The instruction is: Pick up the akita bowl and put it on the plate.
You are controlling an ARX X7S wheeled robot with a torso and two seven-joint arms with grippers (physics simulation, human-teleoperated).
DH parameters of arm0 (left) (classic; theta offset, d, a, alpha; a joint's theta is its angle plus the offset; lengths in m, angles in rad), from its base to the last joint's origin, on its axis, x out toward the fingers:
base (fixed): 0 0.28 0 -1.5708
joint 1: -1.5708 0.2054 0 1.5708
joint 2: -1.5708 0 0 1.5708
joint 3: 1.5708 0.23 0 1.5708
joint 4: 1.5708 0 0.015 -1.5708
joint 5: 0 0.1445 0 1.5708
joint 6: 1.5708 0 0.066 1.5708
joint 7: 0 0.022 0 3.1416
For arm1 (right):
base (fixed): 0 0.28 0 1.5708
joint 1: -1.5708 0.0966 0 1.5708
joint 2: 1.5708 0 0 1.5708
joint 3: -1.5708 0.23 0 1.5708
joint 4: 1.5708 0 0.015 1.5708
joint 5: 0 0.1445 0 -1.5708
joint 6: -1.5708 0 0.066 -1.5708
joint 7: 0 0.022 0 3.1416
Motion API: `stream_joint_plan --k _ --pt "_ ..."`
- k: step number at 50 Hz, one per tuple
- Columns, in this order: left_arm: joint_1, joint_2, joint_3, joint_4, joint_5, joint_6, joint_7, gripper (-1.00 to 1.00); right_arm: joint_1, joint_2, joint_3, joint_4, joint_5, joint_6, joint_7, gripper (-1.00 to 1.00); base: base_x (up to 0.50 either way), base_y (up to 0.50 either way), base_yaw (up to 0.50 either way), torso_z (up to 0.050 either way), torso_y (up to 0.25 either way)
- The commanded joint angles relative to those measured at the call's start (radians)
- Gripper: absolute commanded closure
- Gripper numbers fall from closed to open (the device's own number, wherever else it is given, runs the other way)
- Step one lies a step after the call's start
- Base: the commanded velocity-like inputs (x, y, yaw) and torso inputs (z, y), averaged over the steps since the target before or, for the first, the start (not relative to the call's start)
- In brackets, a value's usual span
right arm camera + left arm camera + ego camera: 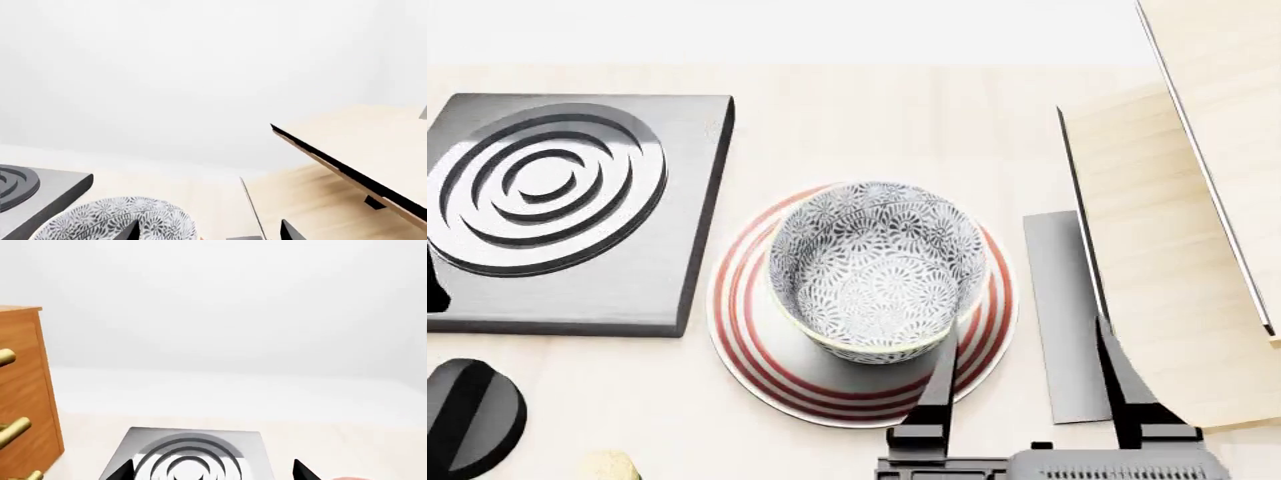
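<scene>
Now: patterned grey-blue ceramic akita bowl (877,270) sits on red-ringed white plate (767,370) | right gripper (1028,385) jaws apart, empty | your retreat risks clipping the rim.

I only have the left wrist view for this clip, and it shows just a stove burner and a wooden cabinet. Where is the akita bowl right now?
Observer: In the head view, the akita bowl stands upright on the plate.
Reviewer: Is a hand gripping it?
Observer: No. The right hand is open and the bowl is outside its gap. One finger is close beside the bowl, but I cannot tell if they touch.
Reviewer: What is on the plate's other side, away from the burner?
Observer: A flat grey panel lies there on the table.
</scene>
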Motion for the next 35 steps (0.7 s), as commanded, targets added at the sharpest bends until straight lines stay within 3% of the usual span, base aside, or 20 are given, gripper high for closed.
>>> stream_joint_plan --k 1,11,35 --pt "0.19 -0.084 0.062 0.106 0.335 0.192 -0.172 -1.0 -0.034 0.068 0.024 -0.206 -0.04 0.066 0.058 -1.0 0.0 0.0 0.0 0.0 0.0" --pt "0.297 -0.035 0.096 0.189 0.701 0.141 -0.421 -1.0 -0.114 0.125 0.055 -0.365 -0.083 0.053 0.103 -1.0 0.0 0.0 0.0 0.0 0.0" --pt "0.438 -0.032 0.162 0.392 1.118 0.005 -0.58 -1.0 -0.293 0.193 0.048 -0.48 -0.238 -0.094 0.154 -1.0 0.0 0.0 0.0 0.0 0.0"
